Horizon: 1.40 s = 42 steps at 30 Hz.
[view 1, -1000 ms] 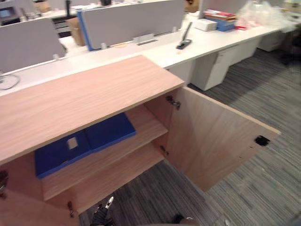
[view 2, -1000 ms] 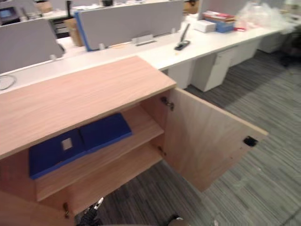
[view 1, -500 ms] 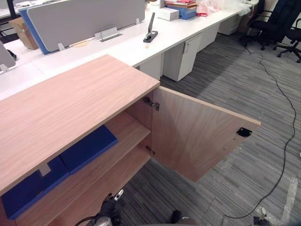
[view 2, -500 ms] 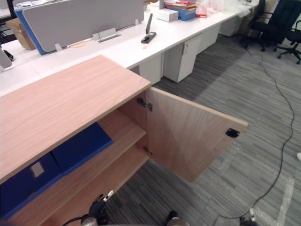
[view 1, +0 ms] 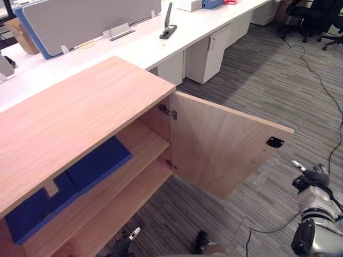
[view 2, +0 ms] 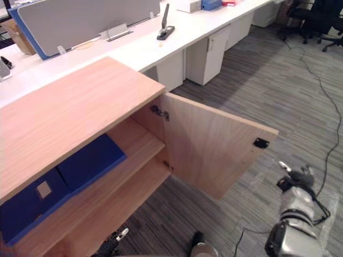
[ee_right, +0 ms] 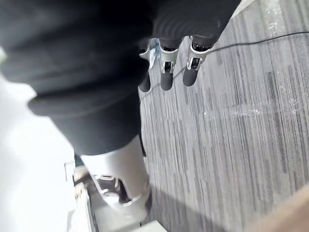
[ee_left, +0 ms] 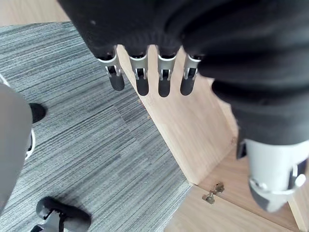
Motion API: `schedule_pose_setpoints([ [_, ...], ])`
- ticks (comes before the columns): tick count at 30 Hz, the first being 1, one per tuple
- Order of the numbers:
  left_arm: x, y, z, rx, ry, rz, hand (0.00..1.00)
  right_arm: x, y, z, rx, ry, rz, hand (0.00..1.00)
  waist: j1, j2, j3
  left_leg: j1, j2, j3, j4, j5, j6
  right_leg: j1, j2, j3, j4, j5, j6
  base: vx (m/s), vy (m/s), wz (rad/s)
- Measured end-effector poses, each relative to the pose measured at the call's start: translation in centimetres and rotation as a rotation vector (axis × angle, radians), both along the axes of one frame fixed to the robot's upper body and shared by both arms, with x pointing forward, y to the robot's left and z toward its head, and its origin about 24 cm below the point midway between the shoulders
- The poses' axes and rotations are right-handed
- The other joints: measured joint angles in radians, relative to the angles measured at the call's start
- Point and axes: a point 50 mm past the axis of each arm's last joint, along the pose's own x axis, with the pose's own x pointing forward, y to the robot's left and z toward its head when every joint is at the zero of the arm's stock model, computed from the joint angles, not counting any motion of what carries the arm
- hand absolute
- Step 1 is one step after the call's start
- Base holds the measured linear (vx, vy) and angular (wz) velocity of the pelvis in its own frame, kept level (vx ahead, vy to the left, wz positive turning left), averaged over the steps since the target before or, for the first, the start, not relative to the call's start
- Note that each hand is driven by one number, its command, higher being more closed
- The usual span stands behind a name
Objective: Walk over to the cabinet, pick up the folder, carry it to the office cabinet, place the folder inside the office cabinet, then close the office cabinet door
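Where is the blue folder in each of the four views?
Left eye view: blue folder on the upper shelf, lower left.
Right eye view: same shelf, lower left.
Left wrist view: not in it.
Right wrist view: not in it.
Shared landmark: the open door, right of the folder in both eye views.
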Motion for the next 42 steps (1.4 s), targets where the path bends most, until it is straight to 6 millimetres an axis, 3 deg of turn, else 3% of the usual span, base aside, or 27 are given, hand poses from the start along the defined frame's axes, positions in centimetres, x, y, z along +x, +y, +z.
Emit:
schedule_pose_setpoints([
  [12, 0.5, 0.3, 0.2, 0.004, -0.016, -0.035, 0.0, 6.2, 5.0, 2.7, -0.232, 0.109, 0.422, 0.0, 0.027, -0.009, 0.036, -0.018, -0.012, -0.059, -0.031, -0.044, -0.016, 0.021, 0.025, 0.01, -0.133, 0.098, 0.001, -0.12, 0.001, 0.02],
  [20, 0.5, 0.5, 0.2, 0.009, -0.018, -0.038, 0.0, 7.2, 5.7, 3.7, -0.346, 0.144, 0.506, 0.0, 0.018, -0.006, 0.043, -0.023, 0.002, -0.059, -0.011, -0.055, -0.019, 0.033, 0.044, 0.02, -0.168, 0.127, -0.007, -0.03, -0.025, -0.05],
  [27, 0.6, 0.5, 0.3, 0.006, -0.026, -0.042, 0.0, 8.5, 5.6, 6.9, -0.407, 0.06, 0.516, 0.0, 0.016, -0.014, 0.05, -0.023, 0.005, -0.063, -0.006, -0.055, -0.02, 0.032, 0.048, 0.022, -0.17, 0.126, -0.007, -0.03, -0.009, -0.01],
  [32, 0.6, 0.6, 0.3, 0.007, -0.026, -0.042, 0.0, 8.7, 7.7, 7.6, -0.55, 0.054, 0.661, 0.0, -0.004, -0.021, 0.06, -0.038, 0.012, -0.058, 0.007, -0.062, -0.028, 0.017, 0.056, 0.033, -0.175, 0.122, -0.006, -0.07, -0.024, -0.1],
  [37, 0.5, 1.0, 0.2, 0.024, -0.007, -0.073, 0.0, 7.3, 12.0, 6.5, -0.806, 0.184, 1.087, 0.0, -0.034, -0.03, 0.057, -0.054, 0.048, -0.05, 0.046, -0.081, -0.031, 0.0, 0.096, 0.056, -0.171, 0.116, -0.014, -0.03, -0.063, -0.23],
  [39, 0.8, 1.0, 0.1, 0.024, -0.004, -0.105, 0.0, 5.4, 15.0, 3.7, -0.877, 0.367, 1.475, 0.0, -0.026, -0.037, 0.052, -0.062, 0.065, -0.061, 0.058, -0.078, -0.03, -0.001, 0.112, 0.055, -0.171, 0.108, -0.024, -0.02, -0.104, -0.01],
  [41, 1.2, 0.8, 0.2, 0.025, -0.011, -0.141, 0.0, 3.5, 19.2, 1.6, -0.817, 0.386, 1.802, 0.0, -0.006, -0.046, 0.036, -0.073, 0.074, -0.098, 0.057, -0.068, -0.022, -0.002, 0.123, 0.041, -0.17, 0.101, -0.035, -0.03, -0.107, 0.13],
  [42, 1.2, 0.8, 0.2, 0.025, -0.012, -0.145, 0.0, 3.2, 19.6, 1.2, -0.802, 0.397, 1.838, 0.0, -0.002, -0.047, 0.034, -0.075, 0.074, -0.103, 0.057, -0.066, -0.021, -0.001, 0.123, 0.038, -0.17, 0.1, -0.035, -0.03, -0.085, 0.27],
])
